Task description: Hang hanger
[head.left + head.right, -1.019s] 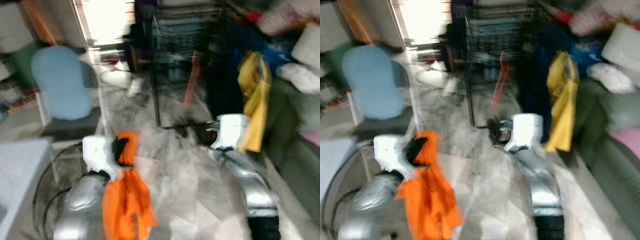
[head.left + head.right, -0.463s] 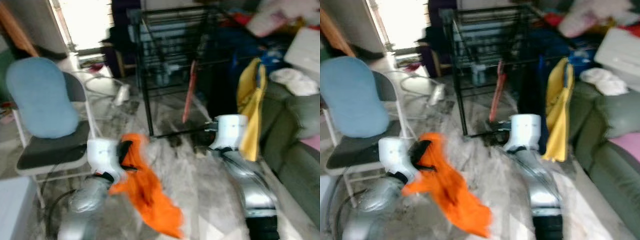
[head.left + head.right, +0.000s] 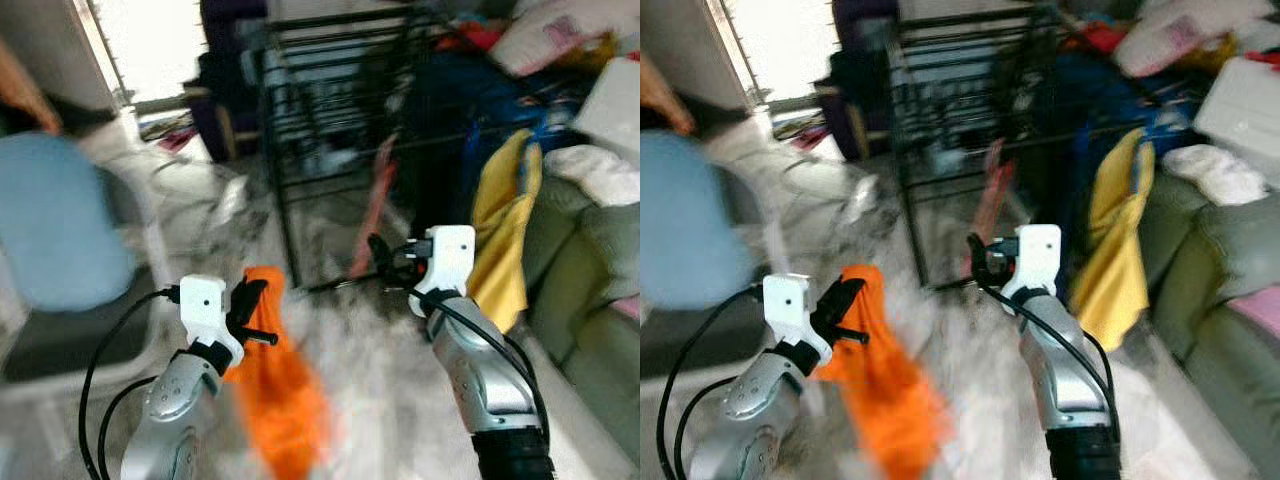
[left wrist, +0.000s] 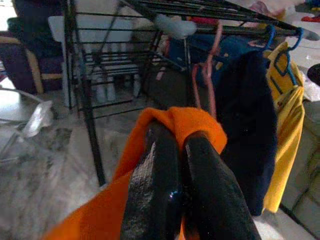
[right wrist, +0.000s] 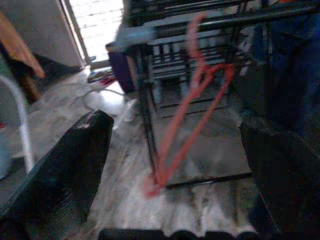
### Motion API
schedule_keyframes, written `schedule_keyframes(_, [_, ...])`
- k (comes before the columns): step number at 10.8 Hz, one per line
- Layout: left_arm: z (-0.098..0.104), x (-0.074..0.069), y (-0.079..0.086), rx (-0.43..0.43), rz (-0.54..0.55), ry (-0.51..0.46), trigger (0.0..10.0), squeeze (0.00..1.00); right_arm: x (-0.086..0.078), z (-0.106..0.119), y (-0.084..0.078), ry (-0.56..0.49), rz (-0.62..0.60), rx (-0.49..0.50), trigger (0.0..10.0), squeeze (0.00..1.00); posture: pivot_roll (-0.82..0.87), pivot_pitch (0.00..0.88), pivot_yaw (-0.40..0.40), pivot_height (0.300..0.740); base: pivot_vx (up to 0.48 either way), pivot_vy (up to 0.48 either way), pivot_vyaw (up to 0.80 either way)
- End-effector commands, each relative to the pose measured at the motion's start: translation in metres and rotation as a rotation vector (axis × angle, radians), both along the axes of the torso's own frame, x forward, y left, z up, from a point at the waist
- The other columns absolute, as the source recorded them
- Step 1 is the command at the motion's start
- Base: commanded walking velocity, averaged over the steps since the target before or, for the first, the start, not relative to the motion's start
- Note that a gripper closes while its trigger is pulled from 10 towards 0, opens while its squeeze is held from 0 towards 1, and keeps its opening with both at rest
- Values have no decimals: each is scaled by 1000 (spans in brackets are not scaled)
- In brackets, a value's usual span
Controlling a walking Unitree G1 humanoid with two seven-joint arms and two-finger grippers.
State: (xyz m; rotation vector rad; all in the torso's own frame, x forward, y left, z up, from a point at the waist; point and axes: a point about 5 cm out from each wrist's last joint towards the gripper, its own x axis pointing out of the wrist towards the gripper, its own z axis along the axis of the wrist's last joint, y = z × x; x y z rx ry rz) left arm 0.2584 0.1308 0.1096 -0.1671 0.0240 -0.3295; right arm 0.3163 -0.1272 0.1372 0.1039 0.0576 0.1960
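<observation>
Nearest the camera, the left gripper [image 4: 172, 200] is seen with its two black fingers pressed together on a fold of bright orange cloth [image 3: 283, 395]; the rest of the cloth is draped down below the left arm, and its lower end is smeared by blur. Whether a hanger sits inside that cloth cannot be told.

A little further forward, on the robot's right, the right gripper [image 5: 175, 165] is held up with its fingers spread wide apart and nothing between them. Through that gap a pink plastic hanger [image 5: 192, 107] is seen hooked on a rail of the black metal drying rack [image 3: 330, 120], hanging tilted, its lower corner near the rack's bottom bar. In the left wrist view the same pink hanger [image 4: 207, 75] is seen beside a dark navy garment [image 4: 245, 130] on the top rail, and next to that a yellow garment [image 3: 505, 235] is hung from a blue hanger [image 4: 285, 55]. The rack's lower shelves are blurred, and what stands on them cannot be made out.

To the robot's left a pale blue padded chair [image 3: 50, 235] is shown, heavily blurred and cut off by the picture's edge. To the right, the arm of a grey-green sofa [image 3: 590, 300] is partly seen, with white and pink bundles [image 3: 575, 40] piled behind it, too soft to identify. Beyond the rack, a bright doorway [image 3: 150, 40] is washed out by light.
</observation>
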Motion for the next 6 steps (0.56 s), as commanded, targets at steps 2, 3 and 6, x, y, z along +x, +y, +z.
schedule_keyframes(2, [4,-2,-4,7,-17,-21,10000,0,0,3,-5,-8,-16,7,10000,0,-66,21,37,740,476,0,0])
schedule_keyframes(3, [4,-2,-5,5,-17,-20,10000,0,-1,2,-6,-7,-16,8,10000,0,-68,21,36,740,472,0,0])
schedule_keyframes(6, [0,-1,-6,-8,-17,14,10000,0,-1,3,-7,-10,-17,5,10000,0,-71,24,35,740,147,283,0])
